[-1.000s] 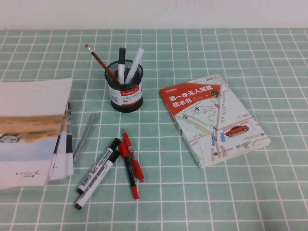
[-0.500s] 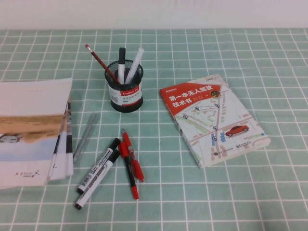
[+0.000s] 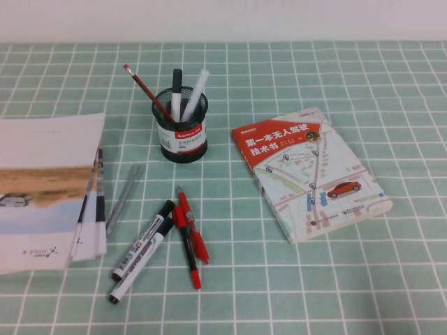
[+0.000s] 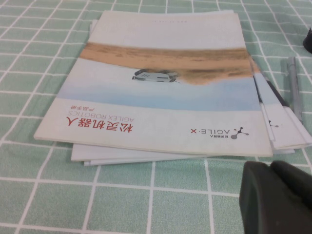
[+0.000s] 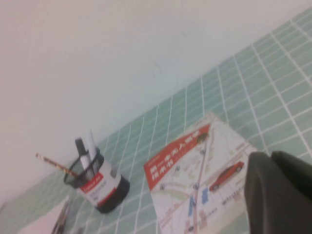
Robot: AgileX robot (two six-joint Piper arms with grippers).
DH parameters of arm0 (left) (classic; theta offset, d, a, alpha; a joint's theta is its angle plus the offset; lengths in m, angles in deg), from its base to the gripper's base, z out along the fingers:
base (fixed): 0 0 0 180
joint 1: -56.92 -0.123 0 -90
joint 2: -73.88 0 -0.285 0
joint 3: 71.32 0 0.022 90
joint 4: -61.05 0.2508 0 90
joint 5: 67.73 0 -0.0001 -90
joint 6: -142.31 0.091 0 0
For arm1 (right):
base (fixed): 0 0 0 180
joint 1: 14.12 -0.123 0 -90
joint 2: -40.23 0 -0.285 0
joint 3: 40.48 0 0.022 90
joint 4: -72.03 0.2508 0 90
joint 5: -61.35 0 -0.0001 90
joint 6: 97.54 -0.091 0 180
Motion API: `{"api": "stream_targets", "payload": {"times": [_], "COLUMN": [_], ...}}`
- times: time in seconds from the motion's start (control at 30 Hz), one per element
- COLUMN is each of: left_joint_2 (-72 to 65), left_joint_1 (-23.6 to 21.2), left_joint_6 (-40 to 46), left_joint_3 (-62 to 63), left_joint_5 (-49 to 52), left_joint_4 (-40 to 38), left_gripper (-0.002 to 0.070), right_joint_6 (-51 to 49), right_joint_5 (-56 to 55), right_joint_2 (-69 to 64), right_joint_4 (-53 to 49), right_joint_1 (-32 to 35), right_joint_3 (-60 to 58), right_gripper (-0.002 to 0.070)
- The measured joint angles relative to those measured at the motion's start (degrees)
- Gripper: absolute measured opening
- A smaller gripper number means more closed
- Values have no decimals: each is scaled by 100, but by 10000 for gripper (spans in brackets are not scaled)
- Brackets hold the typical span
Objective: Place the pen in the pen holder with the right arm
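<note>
The top booklet (image 4: 165, 83) reads "AGILE·X", "AGILEX ROBOTICS" and "松灵机器人".

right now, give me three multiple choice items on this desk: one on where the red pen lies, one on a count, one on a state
1. Where does the pen lie?
A. on the tablecloth, beside the black-barrelled pen
B. inside the holder
C. on the book

2. How many black-and-white markers lie flat on the cloth?
A. none
B. two
C. five

3. What is the state of the pen holder?
A. tipped over
B. upright, with items standing in it
C. upright and bare

Answers:
1. A: it lies in the cluster near the front, far from the book.
2. B: two lie side by side.
3. B: a pencil and markers stick out of it.

Left gripper hangs by the booklets; right gripper is held back, facing the book. Neither shows in the high view.
</note>
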Motion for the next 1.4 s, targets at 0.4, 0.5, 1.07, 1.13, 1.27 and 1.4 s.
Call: {"api": "stream_targets", "payload": {"times": [0.4,0.5,1.07,1.13,1.27,1.4], "left_joint_2": [0,0,0,0,0,0], "left_joint_1": [0,0,0,0,0,0], "left_joint_6": [0,0,0,0,0,0], "left_joint_3": [0,0,0,0,0,0], "left_joint_5": [0,0,0,0,0,0], "left_joint_4": [0,0,0,0,0,0], "left_gripper": [-4,-4,-4,-4,-4,-4], "right_joint_6": [0,0,-1021,-1474,-1861,-2044], "right_joint_5": [935,1549,3434,3489,3674,3937], "right_joint_2": [-954,-1877,-6842,-7270,-8213,-9248], "right_joint_4": [139,-137,-3019,-3413,-3819,-4120], "right_joint_1": [0,0,-1149,-1622,-2302,-2880], "right_joint_3": [890,1514,4833,5250,6139,7113], "right_gripper": [-20,-20,-20,-20,-20,-20]}}
